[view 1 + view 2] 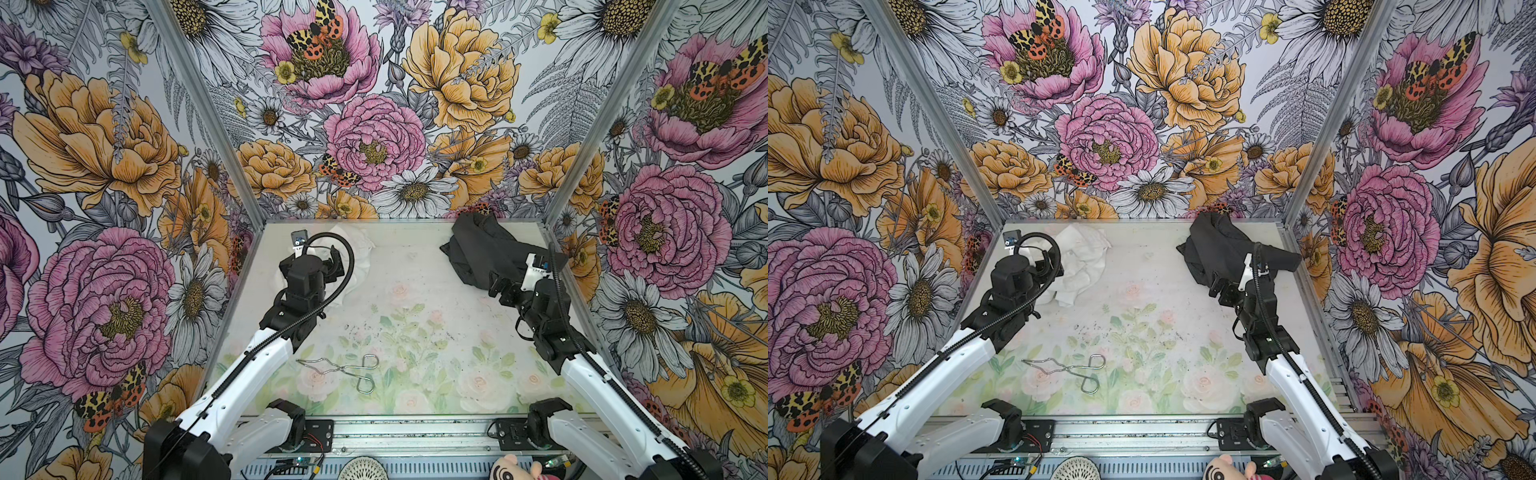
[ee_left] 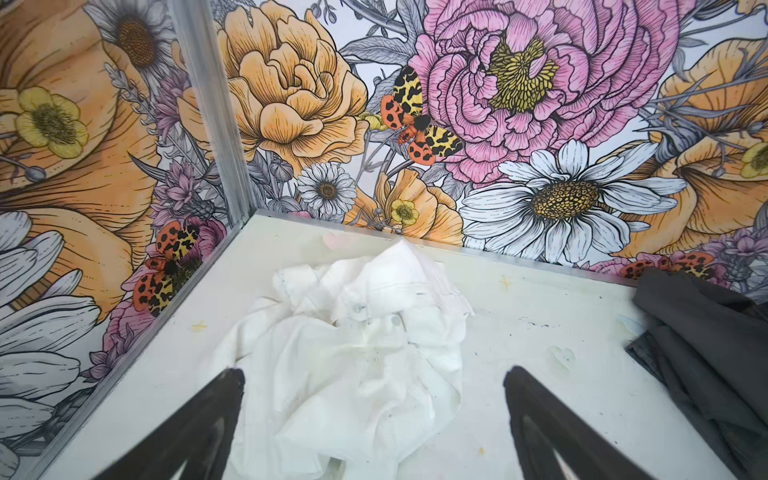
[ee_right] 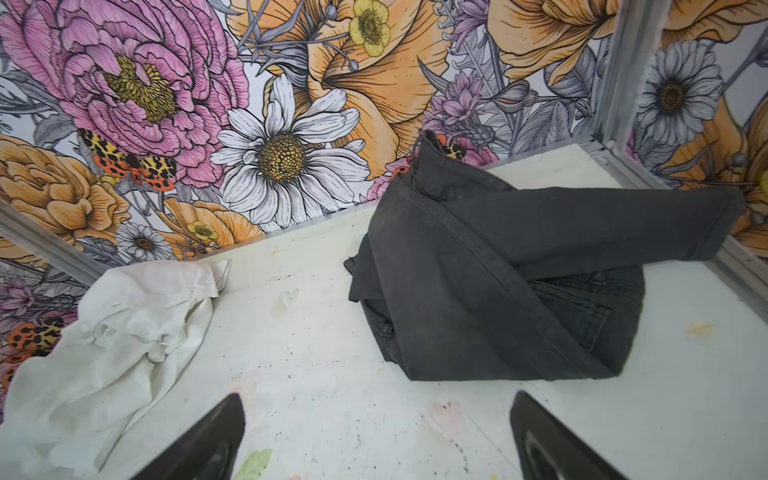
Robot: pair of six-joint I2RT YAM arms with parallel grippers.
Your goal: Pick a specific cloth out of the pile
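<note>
A: where's the white cloth (image 2: 353, 353)?
B: crumpled in the far-left corner of the surface (image 2: 540, 299), apart from the black garment (image 3: 498, 291). left tool (image 2: 374, 372) and right tool (image 3: 376, 399) both spread wide, holding nothing.

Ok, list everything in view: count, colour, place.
cloth: one, white, crumpled at the table's back left, apart from the garment
garment: one, charcoal black, back right, at the back wall
tongs: one, bare metal, near the front, left of centre
table: one, pale with a faded flower print
walls: three, bold flower print, around the table
plush toy: one, pink and white, below the front rail, right
woven disc: one, cream, below the front rail, centre, partly cut off
left gripper: one, black, open, over the cloth
right gripper: one, black, open, just short of the garment
</note>
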